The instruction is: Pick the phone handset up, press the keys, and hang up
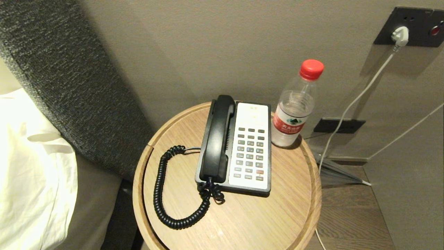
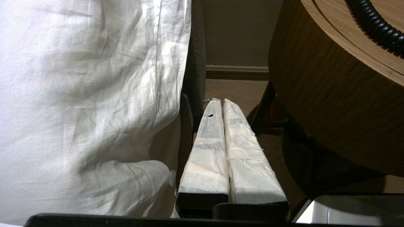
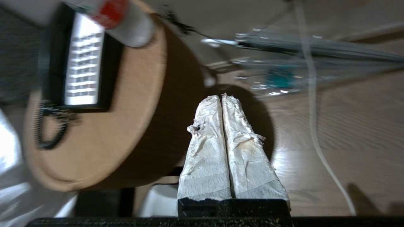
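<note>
The phone handset (image 1: 218, 139), a long glossy black receiver with rounded ends, lies seated in its cradle on the left of the white-keyed phone base (image 1: 249, 146), its springy coiled cord (image 1: 163, 194) looping over the round, wood-grained tabletop (image 1: 242, 222). The right end effector (image 3: 222, 97), tape-wrapped fingers pressed together and holding nothing, hangs low beside the tabletop's edge, and the left end effector (image 2: 220, 101) sits parked, likewise closed, between bed sheet (image 2: 88, 94) and table. To lift cleanly, I'd say the right one should open wide, come down across the handset's narrow middle, and steer clear of the clear plastic water bottle (image 1: 295, 111) just beside the base.
</note>
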Controlling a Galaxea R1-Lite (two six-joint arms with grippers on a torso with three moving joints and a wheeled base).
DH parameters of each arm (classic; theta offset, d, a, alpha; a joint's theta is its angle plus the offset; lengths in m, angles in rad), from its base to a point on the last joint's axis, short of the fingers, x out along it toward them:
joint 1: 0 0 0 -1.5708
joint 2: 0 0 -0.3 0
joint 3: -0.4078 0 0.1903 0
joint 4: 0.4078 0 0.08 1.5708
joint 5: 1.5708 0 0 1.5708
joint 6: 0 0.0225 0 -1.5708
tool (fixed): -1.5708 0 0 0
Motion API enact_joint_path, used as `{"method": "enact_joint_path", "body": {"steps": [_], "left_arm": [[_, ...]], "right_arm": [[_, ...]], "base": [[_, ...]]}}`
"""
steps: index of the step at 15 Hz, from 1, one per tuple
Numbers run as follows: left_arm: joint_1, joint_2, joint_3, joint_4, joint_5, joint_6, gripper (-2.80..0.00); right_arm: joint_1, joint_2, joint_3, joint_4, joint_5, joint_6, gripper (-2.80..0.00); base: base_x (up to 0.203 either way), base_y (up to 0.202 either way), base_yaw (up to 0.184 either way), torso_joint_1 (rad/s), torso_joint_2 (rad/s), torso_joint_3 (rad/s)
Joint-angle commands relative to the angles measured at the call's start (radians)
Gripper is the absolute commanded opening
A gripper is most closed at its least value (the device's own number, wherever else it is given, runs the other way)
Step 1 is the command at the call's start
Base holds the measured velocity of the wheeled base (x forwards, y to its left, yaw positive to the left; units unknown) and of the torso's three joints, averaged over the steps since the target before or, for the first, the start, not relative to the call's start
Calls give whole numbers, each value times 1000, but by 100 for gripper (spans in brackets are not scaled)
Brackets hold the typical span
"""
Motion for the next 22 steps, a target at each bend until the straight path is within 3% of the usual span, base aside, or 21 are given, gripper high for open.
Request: {"method": "enact_joint_path", "body": {"steps": [1,8,13,22], "left_arm": [[0,1,0,0,0,0,-280],[0,1,0,0,0,0,-280],[0,1,0,0,0,1,-280],[0,1,0,0,0,0,-280]], "right_arm": [[-72,-74,77,1,4,-13,-280],[-149,-92,204,-37,9,-115,-280],[-171,-216,368,-134,-11,-281,-280],[-184,-365,374,-89,-32,-401,-280]], "base": [[0,0,0,0,0,0],[0,0,0,0,0,0],[0,0,0,0,0,0],[0,0,0,0,0,0]]}}
